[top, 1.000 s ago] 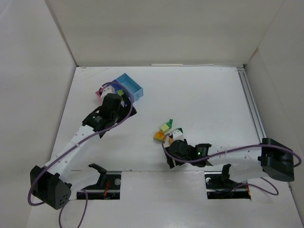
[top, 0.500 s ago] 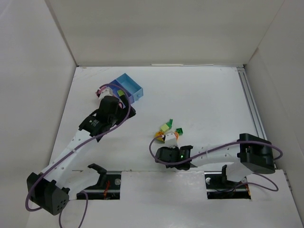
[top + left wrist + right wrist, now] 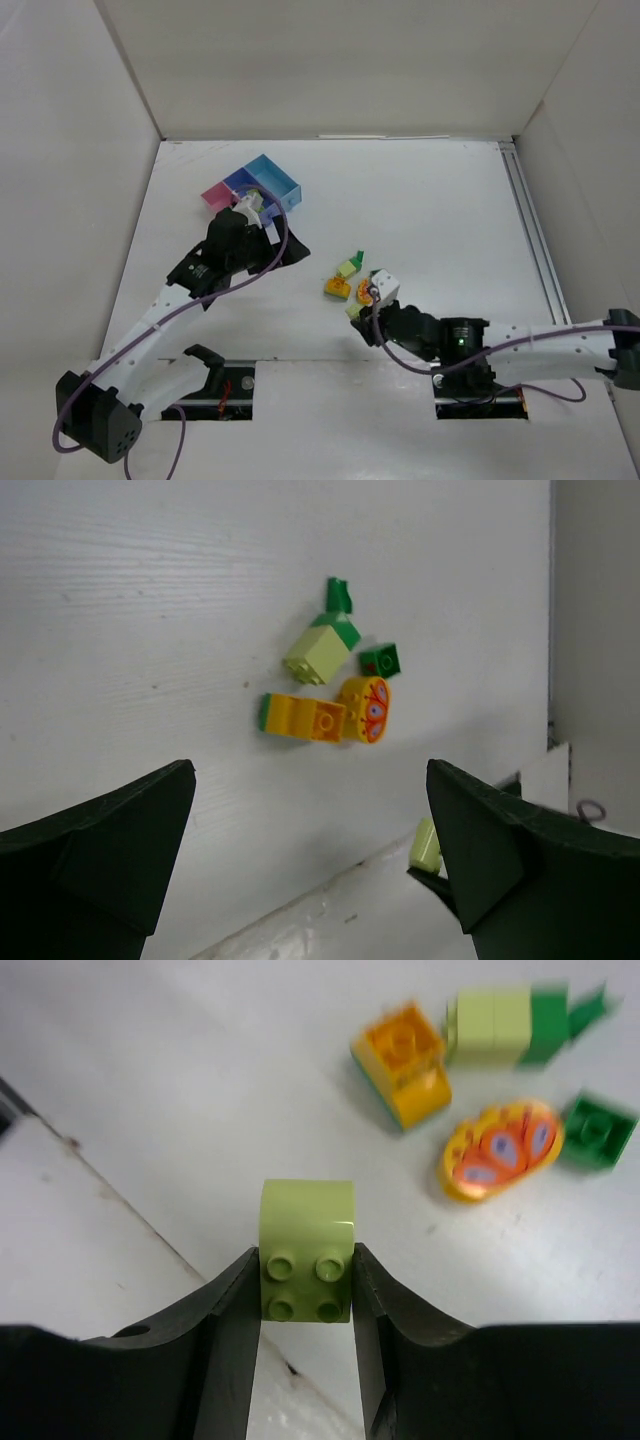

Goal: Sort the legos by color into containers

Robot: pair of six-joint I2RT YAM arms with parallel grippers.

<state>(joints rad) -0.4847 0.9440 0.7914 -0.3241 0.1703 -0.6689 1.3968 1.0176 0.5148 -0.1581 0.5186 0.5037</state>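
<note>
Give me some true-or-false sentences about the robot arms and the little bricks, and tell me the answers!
1. The right gripper is pinching a lime brick. True.
2. The left gripper is squeezing an orange brick. False: its jaws are wide open with nothing in them, and the orange brick lies on the table.
3. A round orange piece with a pattern lies right next to the orange brick. True.
4. The containers are all green. False: they are pink and blue.
</note>
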